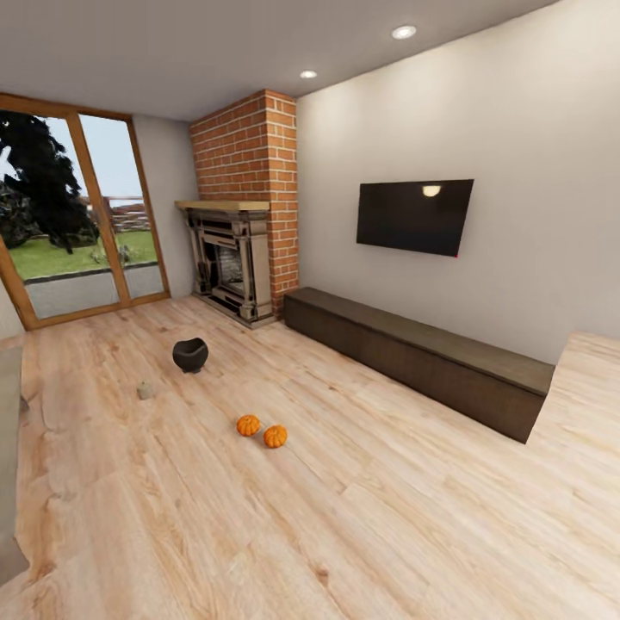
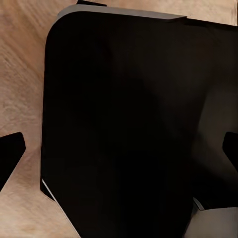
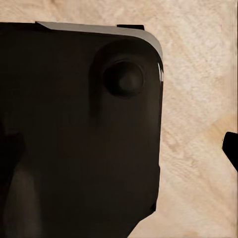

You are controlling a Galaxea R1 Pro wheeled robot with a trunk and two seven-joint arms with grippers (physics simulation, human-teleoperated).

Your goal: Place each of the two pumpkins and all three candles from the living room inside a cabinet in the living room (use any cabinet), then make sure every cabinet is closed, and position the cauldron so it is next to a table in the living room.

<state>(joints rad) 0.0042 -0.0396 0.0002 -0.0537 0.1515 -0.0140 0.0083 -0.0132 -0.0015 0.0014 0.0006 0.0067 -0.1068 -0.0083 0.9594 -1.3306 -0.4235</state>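
While both pumpkins (image 1: 262, 430) lie close together on the floor (image 1: 362, 517), well in front of the closed cabinet (image 1: 413, 357), each claw's spread cannot be told.

Two bright-orange ribbed pumpkins (image 1: 261, 430) and a matte-black cauldron (image 1: 190, 354) sit on the pale wood-grain floor (image 1: 344, 517); the cabinet (image 1: 413, 357) is dark brown, the chimney (image 1: 250, 146) red brick.

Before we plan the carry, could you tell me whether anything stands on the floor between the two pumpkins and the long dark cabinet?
Nothing visible does. The pumpkins sit on bare wood floor, and the stretch up to the cabinet is open. The cauldron lies off toward the window, away from that path.
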